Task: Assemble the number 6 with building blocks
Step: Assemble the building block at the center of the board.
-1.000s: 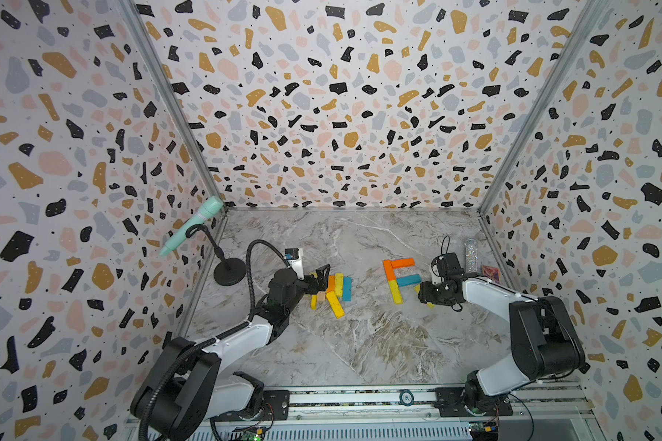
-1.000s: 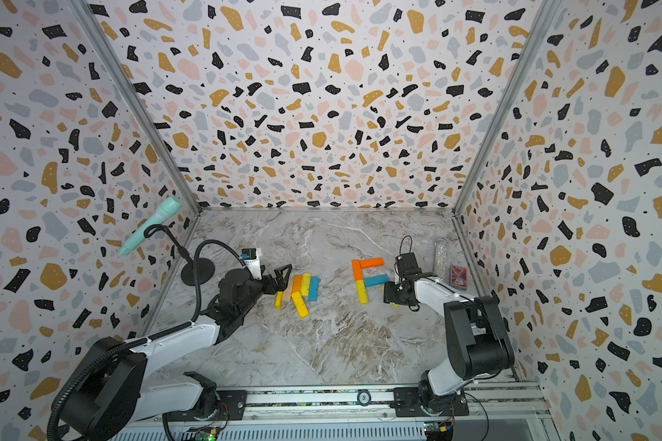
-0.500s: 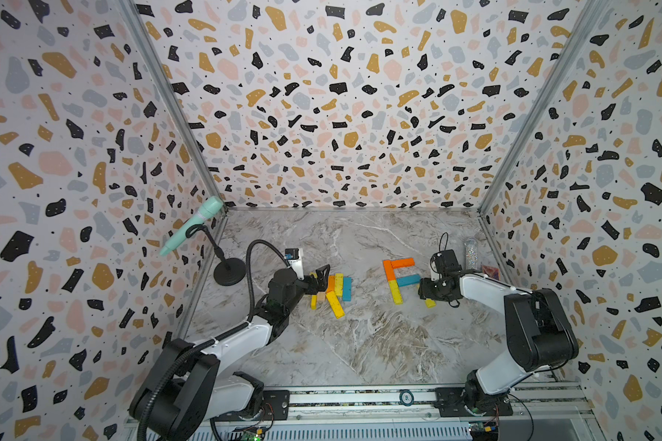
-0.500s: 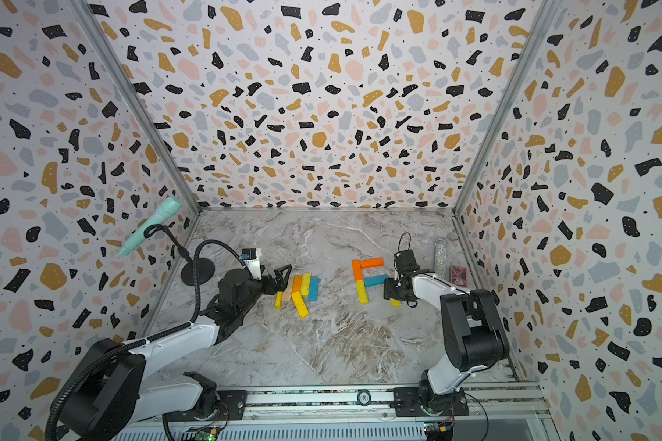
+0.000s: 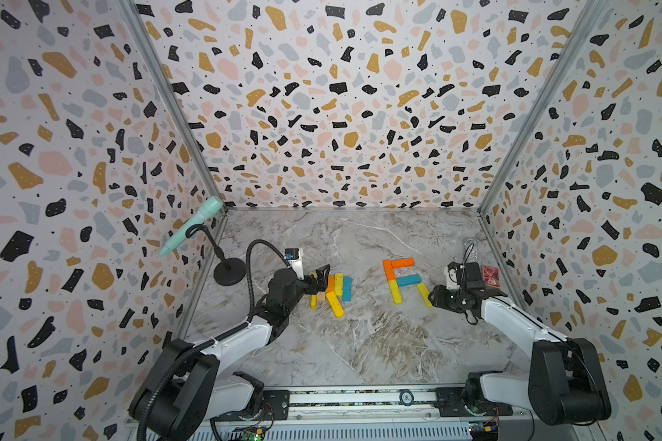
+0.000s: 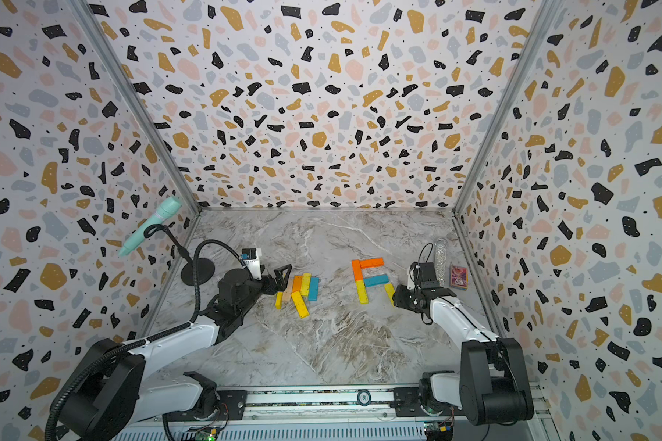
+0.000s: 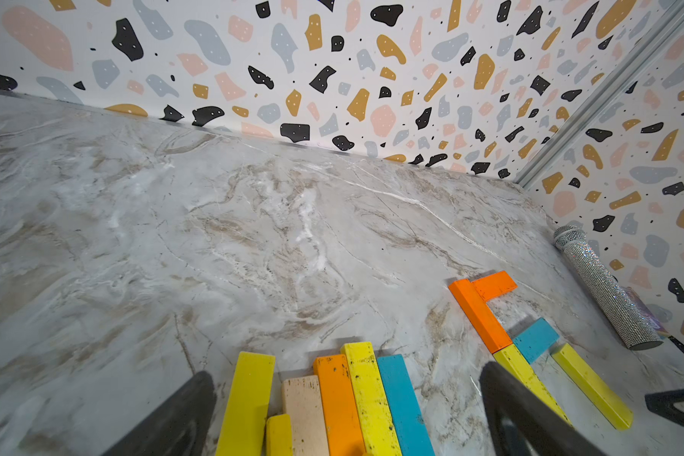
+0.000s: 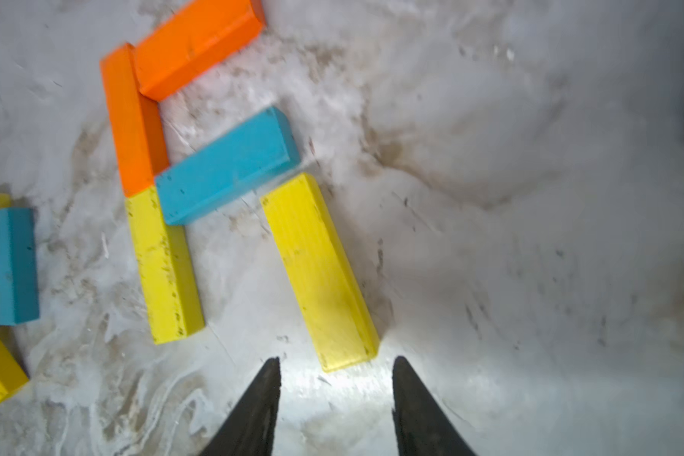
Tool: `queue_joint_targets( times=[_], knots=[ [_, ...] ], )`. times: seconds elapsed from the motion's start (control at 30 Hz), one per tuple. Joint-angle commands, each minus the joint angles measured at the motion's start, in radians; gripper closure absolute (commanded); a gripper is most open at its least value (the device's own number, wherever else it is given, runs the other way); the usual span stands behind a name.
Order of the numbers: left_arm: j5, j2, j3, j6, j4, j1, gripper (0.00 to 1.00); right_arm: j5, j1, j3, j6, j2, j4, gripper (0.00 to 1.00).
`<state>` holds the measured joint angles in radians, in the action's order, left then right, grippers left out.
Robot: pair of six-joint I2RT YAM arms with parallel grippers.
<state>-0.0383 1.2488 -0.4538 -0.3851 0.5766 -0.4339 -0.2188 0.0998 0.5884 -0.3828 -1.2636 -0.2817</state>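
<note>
Inspecting your right gripper (image 8: 337,358): jaws parted, gripping nothing, yellow block (image 8: 316,268) at its tips; left gripper (image 7: 344,371) spread wide, empty.

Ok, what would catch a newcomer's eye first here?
The loud terrazzo walls around the marble table. Then, on it, a half-built figure of orange, blue and yellow planks by the right gripper, and a loose pile of planks in front of the left gripper.

Shows loose blocks (image 5: 339,285) just ahead of wide-spread left jaws, slanted yellow block (image 5: 423,294) close before right jaws.
</note>
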Motion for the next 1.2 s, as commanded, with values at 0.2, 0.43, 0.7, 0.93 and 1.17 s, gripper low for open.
queue_joint_targets(
  times=[0.2,0.43,0.7,0.93,1.17],
  knots=[
    [0.009,-0.008,-0.028,0.004,0.031,0.004,0.00,-0.039,-0.002,-0.060,-0.042,0.007,0.028,0.70],
    [0.007,-0.006,-0.028,0.004,0.031,0.004,0.01,-0.036,-0.007,-0.077,-0.043,-0.029,0.064,0.80],
    [0.009,-0.003,-0.028,0.005,0.031,0.004,0.01,-0.018,-0.038,-0.082,-0.027,-0.042,0.072,0.85],
    [0.009,-0.002,-0.028,0.007,0.032,0.004,0.01,-0.031,-0.049,-0.087,-0.017,-0.063,0.092,0.87],
    [0.009,0.000,-0.029,0.006,0.030,0.004,0.01,-0.037,-0.049,-0.084,-0.017,-0.079,0.102,0.87]
  ],
)
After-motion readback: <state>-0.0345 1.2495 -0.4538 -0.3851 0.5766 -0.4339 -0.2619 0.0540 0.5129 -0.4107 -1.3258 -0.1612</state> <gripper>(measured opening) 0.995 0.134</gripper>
